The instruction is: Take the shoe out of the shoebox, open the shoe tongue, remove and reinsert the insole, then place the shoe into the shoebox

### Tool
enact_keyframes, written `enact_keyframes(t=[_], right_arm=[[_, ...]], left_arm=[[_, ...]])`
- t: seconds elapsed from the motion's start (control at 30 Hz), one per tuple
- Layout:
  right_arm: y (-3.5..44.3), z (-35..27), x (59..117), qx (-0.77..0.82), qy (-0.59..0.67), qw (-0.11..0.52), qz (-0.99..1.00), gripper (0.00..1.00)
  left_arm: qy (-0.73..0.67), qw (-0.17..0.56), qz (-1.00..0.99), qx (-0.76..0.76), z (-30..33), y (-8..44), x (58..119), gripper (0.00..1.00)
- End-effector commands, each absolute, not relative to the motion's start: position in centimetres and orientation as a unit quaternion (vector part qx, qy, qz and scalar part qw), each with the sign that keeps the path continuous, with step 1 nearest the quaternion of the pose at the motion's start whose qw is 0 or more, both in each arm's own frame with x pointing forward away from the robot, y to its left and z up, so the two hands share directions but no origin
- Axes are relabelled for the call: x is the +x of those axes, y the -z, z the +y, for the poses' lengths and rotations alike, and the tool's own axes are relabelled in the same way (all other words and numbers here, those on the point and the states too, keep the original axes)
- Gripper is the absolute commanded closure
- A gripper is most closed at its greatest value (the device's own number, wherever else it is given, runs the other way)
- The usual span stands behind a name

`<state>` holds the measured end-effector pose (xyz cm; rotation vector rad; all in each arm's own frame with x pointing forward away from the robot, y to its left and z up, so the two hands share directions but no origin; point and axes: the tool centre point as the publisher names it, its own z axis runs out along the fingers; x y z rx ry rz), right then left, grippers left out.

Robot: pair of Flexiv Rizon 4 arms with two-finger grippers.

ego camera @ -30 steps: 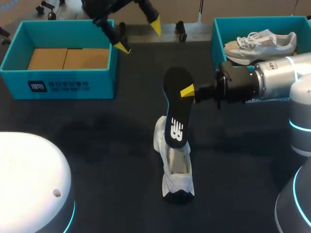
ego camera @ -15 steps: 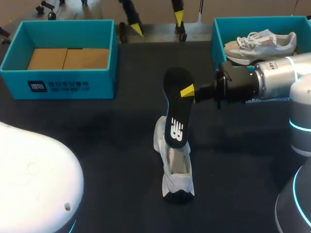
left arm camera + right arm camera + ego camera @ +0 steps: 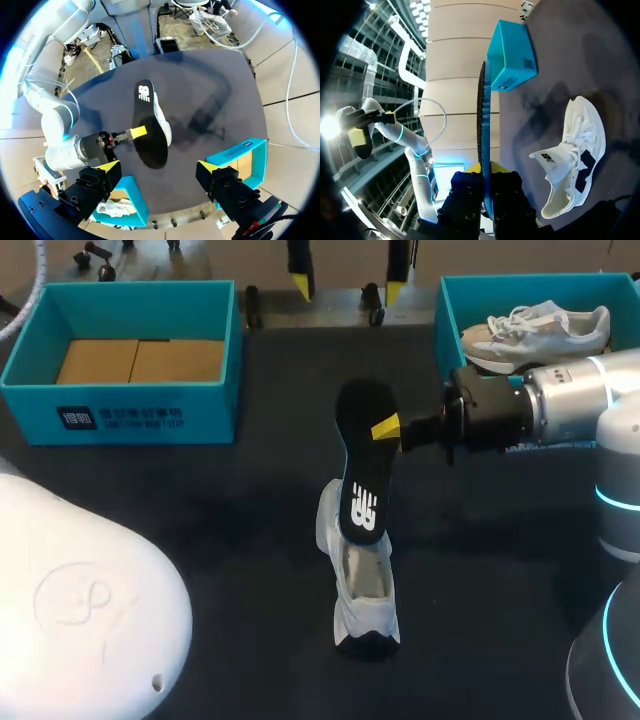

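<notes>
Insole (image 3: 362, 470) in right claw (image 3: 376, 428) overhangs shoe (image 3: 365, 600); second shoe (image 3: 535, 330) occupies nearby shoebox (image 3: 441, 315).

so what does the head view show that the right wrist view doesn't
Only the head view: a second shoe lying in the right shoebox, and the broad black face of the insole with its logo. Only the right wrist view: the insole seen edge-on, clamped between the fingers of the right gripper. Both: the insole, the white shoe on the table, and the left shoebox.
</notes>
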<state>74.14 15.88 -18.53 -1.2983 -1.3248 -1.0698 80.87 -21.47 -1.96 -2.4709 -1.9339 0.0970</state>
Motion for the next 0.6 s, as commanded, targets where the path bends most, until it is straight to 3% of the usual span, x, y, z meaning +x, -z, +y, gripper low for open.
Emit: enact_keyframes(t=[0.03, 0.6], right_arm=[[18.5, 16.0, 74.1, -0.533, 0.438, 0.479, -0.543, 1.00], [18.5, 16.0, 74.1, -0.533, 0.438, 0.479, -0.543, 1.00]], left_arm=[[-0.043, -0.015, -0.618, -0.785, -21.6, 2.7, 80.7, 0.00], [-0.232, -0.201, -0.584, -0.752, -18.0, 2.9, 80.1, 0.00]])
